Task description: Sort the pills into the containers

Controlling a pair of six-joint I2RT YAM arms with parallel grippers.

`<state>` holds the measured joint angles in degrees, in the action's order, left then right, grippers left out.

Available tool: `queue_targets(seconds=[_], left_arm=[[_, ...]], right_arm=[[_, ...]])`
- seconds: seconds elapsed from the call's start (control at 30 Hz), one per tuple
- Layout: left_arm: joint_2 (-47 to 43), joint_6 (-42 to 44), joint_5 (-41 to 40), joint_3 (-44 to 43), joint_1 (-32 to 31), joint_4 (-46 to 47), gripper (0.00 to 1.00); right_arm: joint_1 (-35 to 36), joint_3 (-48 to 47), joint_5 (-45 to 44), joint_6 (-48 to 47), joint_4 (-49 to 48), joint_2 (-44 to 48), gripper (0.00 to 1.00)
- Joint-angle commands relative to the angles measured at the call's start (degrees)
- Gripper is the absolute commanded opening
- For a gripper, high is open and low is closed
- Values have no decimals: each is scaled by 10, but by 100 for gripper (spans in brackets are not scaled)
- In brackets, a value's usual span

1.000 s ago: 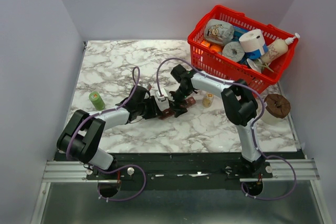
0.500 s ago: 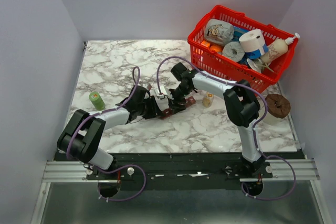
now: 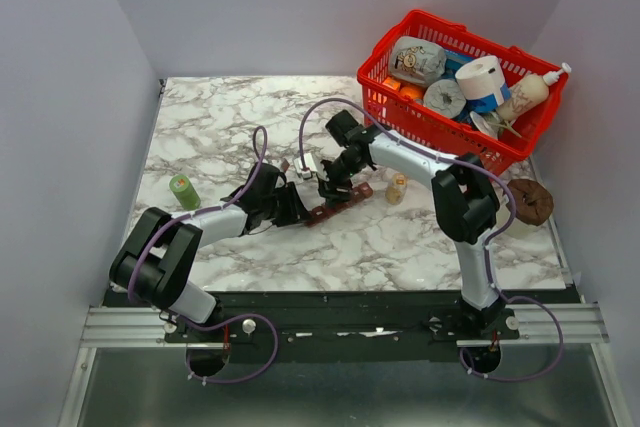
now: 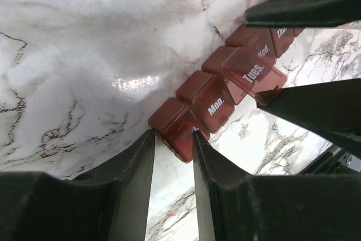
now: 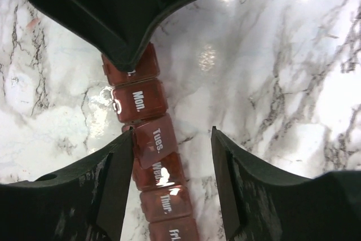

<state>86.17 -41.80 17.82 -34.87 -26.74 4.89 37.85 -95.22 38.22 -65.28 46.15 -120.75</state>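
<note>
You had the pill-organiser strip (image 3: 340,203) lying near the middle of the marble table (image 3: 220,127), running from about 8 o'clock to 2 o'clock. Your left gripper (image 3: 300,215) was clamped across the end cell at the 8 o'clock tip, one finger on each side wall, pinning the strip down. Your right gripper (image 3: 330,190) stood over the third cell with its jaws apart. In the right wrist view one finger (image 5: 115,167) touched the edge of the Tues. lid (image 5: 155,139), and the other finger was clear of it at 3 o'clock. That lid sat tilted up from its cell, while the Mon. lid (image 4: 217,105) beside it lay flat.

So you were at the lid-opening step, with sorting proper not yet begun; no pills showed in any cell or loose on the table. A small amber bottle (image 3: 397,189) stood just beside the strip at 3 o'clock and may have been the source. The next move called for swinging that lid fully back without dragging the strip out of the left grip.
</note>
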Motion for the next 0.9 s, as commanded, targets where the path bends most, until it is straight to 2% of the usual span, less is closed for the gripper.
queue_targets(seconds=[0.0, 0.47, 0.87], left_arm=[[28, 30, -25, 23, -2, -60, 40], [30, 31, -24, 17, -2, -64, 40], [34, 31, -23, 14, -2, -62, 40]], right_arm=[[-6, -22, -2, 13, -18, 14, 63], [-6, -8, -82, 112, -134, -16, 57], [-2, 6, -127, 139, -165, -44, 57]])
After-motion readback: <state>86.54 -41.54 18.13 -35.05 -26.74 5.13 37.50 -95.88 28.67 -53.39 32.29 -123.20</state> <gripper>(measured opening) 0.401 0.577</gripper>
